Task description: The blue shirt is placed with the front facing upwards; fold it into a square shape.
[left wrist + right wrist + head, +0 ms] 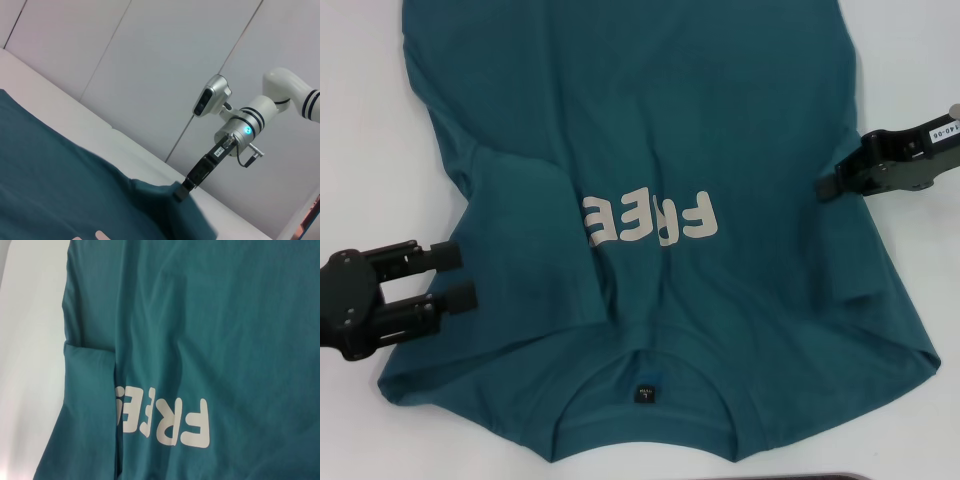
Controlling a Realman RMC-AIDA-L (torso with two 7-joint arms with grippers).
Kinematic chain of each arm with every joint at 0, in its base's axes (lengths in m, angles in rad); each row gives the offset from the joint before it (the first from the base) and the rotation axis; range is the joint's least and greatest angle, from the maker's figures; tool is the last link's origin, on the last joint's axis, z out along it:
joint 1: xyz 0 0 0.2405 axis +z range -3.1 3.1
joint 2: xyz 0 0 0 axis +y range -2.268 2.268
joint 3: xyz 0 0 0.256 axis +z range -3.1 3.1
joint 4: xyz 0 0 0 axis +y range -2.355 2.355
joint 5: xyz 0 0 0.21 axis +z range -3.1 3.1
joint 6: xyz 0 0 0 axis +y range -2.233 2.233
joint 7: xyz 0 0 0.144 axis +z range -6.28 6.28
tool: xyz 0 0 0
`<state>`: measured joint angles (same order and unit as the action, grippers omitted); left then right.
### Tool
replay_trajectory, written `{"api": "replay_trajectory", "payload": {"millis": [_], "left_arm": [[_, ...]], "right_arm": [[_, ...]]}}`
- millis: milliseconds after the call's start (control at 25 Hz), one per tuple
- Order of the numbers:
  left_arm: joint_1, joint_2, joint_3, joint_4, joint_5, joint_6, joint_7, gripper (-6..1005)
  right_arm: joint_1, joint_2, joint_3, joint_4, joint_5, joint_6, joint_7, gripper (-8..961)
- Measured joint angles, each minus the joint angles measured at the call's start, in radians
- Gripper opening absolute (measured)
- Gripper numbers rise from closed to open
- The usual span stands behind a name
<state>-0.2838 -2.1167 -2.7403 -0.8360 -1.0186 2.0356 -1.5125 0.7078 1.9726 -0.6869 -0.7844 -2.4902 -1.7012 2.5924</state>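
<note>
The blue shirt lies front up on the white table, its collar and small dark label nearest me. The cream "FREE" lettering reads upside down. On the left, a sleeve is folded inward over the chest. My left gripper stands open just off the shirt's left edge, with nothing between its fingers. My right gripper is at the shirt's right edge. In the left wrist view it pinches that edge, and the cloth rises to a small peak there. The right wrist view shows the shirt and its lettering.
Bare white table shows on both sides of the shirt. A dark strip runs along the table's near edge. A white panelled wall stands behind the table in the left wrist view.
</note>
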Motion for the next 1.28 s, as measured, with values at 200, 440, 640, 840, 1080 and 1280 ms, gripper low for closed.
{"api": "replay_trajectory", "payload": {"millis": [200,440,640,840,1080,1280], "left_arm": [[0.0,0.0,-0.016,0.0,-0.001,0.0,0.0,643],[0.0,0.001,-0.018,0.0,-0.002,0.002,0.0,644],[0.002,0.002,-0.018,0.0,-0.016,0.002,0.0,643],[0.006,0.003,-0.022,-0.002,-0.021,0.002,-0.001,643],[0.006,0.0,-0.024,-0.012,-0.021,0.002,-0.002,644],[0.005,-0.002,-0.024,-0.012,-0.021,0.001,-0.002,644]], "right_arm": [[0.002,-0.003,-0.004,0.002,-0.001,-0.006,-0.003,30],[0.003,-0.013,0.0,-0.004,0.037,0.007,-0.007,243],[0.003,-0.017,-0.024,-0.006,0.051,0.005,-0.037,496],[0.007,-0.055,-0.062,-0.008,-0.08,-0.007,0.009,499],[-0.01,-0.069,-0.036,-0.031,-0.092,-0.005,0.028,498],[-0.013,-0.056,-0.05,-0.024,-0.128,0.028,0.028,497]]}}
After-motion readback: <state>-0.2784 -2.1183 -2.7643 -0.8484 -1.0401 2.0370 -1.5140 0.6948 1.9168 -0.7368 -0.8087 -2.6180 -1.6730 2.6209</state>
